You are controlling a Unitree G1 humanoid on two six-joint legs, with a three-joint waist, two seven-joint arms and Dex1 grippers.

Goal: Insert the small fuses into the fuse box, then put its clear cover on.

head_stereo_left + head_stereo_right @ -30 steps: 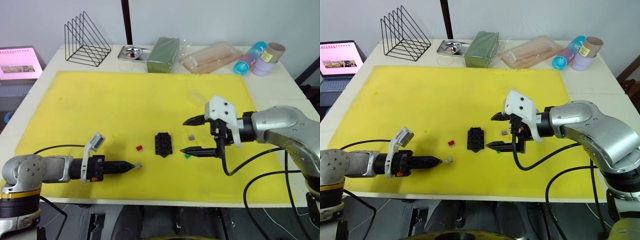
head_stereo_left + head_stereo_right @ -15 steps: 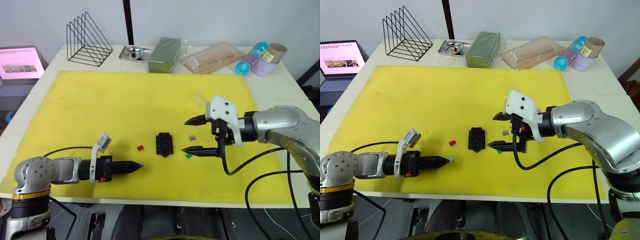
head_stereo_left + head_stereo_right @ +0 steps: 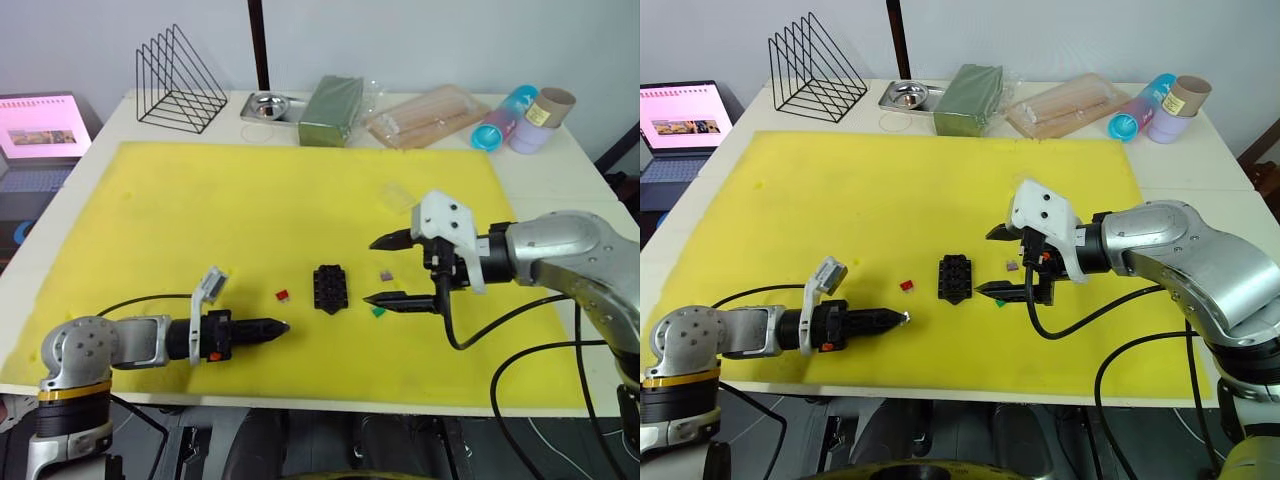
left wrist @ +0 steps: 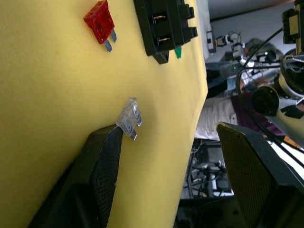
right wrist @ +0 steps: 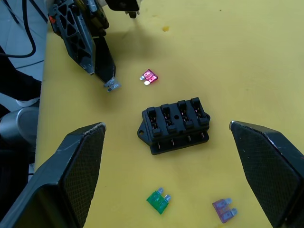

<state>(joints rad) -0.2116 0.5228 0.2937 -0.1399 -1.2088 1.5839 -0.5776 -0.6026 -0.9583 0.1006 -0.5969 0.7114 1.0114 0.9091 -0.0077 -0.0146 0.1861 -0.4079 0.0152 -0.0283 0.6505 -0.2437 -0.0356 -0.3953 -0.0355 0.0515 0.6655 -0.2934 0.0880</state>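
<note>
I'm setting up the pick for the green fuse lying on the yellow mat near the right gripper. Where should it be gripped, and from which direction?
Judging by the right wrist view, the green fuse lies flat, its two metal blades pointing away from the plastic head. Best grip the head across its narrow sides, coming straight down from above, leaving the blades free for the fuse box. The right gripper, open, is nearest.

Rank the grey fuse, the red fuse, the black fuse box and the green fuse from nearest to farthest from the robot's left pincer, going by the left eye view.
1. grey fuse: right at the left pincer tips.
2. red fuse: just beyond, toward the box.
3. fuse box: mid-mat, further right.
4. green fuse: past the box, by the right pincer.
</note>
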